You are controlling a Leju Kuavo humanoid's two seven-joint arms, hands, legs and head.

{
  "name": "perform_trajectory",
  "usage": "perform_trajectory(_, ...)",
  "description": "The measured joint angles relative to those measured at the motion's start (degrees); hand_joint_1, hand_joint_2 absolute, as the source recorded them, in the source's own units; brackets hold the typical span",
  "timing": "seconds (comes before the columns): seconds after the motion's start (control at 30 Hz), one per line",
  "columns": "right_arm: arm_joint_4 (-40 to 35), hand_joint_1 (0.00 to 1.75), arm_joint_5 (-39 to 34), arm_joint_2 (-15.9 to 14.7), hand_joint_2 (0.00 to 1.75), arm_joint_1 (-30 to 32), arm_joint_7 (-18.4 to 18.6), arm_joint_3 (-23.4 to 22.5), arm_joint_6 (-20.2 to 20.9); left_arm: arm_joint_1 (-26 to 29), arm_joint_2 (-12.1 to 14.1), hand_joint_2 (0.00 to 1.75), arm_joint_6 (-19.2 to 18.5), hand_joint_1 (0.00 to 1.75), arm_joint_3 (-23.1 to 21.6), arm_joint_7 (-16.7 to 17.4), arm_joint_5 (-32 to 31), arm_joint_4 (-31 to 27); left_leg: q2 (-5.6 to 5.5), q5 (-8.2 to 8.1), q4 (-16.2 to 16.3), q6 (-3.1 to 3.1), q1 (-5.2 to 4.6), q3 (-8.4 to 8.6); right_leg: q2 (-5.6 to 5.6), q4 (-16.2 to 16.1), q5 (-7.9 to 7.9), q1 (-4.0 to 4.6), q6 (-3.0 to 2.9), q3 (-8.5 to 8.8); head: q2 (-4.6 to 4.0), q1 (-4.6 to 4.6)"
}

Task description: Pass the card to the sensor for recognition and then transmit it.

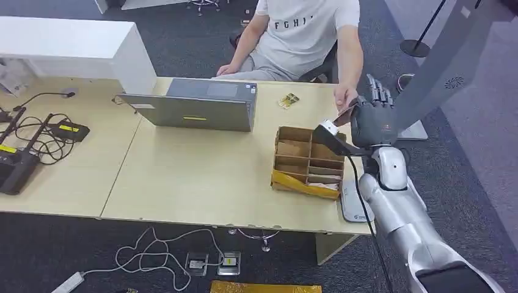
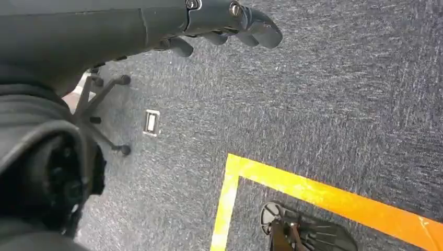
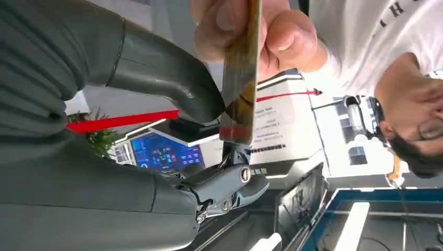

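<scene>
Above desk (image 1: 183, 177): card (image 3: 240, 78) edge-on, upright.

Even, bright indoor light, soft shadows — head view sharp; right wrist view bg blown out, close stuff blurry.
</scene>
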Motion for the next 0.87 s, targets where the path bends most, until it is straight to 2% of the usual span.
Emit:
perform_trajectory(0.23,2.8,1.75,0.4,0.1,1.75,-0.7,-0.2,-0.1,-0.1,0.0,0.0,0.0,0.0,0.0,0.0,0.0,0.0,0.0,0.0,0.0,0.0,0.0,0.0,-0.01,0.0,0.0,0.0,0.0,0.0,-0.02,0.0,0.0)
perform_trajectory(0.27,3.1,0.0,0.4,0.2,1.75,-0.8,-0.1,-0.2,-0.1,0.0,0.0,0.0,0.0,0.0,0.0,0.0,0.0,0.0,0.0,0.0,0.0,0.0,0.0,-0.01,0.0,0.0,0.0,0.0,0.0,-0.02,0.02,0.0)
perform_trajectory(0.67,6.9,0.0,0.3,0.5,1.75,-1.7,-1.6,-0.3,-3.5,0.0,0.0,0.0,0.1,0.0,0.0,0.0,0.2,0.0,0.0,0.0,0.0,0.0,0.0,0.0,0.02,0.0,0.0,0.0,0.0,-0.01,0.0,0.0)
perform_trajectory(0.7,7.3,0.0,0.3,0.5,0.0,-1.9,-1.8,-0.4,-3.5,0.0,0.0,0.0,0.1,0.0,0.0,0.0,0.3,0.0,0.0,0.0,0.0,0.0,0.0,0.0,0.02,0.0,0.0,0.0,0.0,-0.01,0.0,0.0)
perform_trajectory(0.87,8.4,0.0,0.2,0.8,0.0,-2.5,-2.4,-0.5,-3.8,0.0,0.0,0.0,0.1,0.0,0.0,0.0,0.4,0.0,0.0,0.0,0.0,-0.01,0.01,0.0,0.02,0.0,0.0,0.01,0.0,-0.02,0.0,0.02)
